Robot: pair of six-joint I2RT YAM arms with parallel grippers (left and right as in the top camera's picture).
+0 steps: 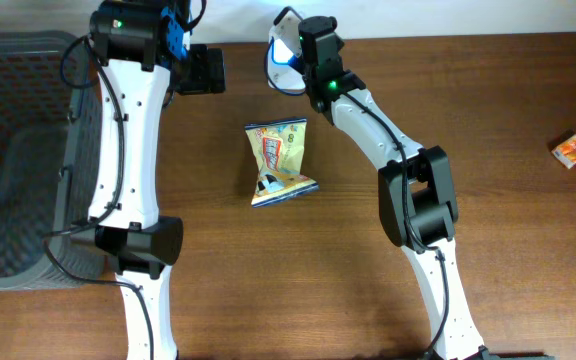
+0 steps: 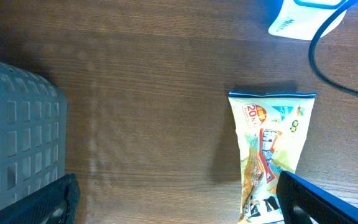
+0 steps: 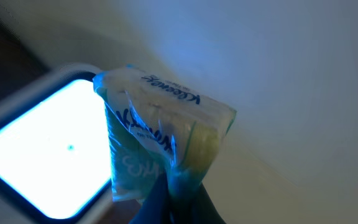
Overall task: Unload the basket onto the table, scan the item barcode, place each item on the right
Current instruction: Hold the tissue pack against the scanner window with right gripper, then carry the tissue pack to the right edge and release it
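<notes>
Right wrist shows my right end effector (image 3: 173, 202) pinching the tissue pack (image 3: 160, 143) just ahead, before the lit scanner (image 3: 36, 149); scan underway, I judge.

The brown wooden table (image 1: 488, 80) is smooth and matt; on it, the yellow snack bag (image 1: 281, 162) is glossy, crinkled film. The pale tissue pack (image 3: 166, 118) has shiny plastic wrap.
</notes>
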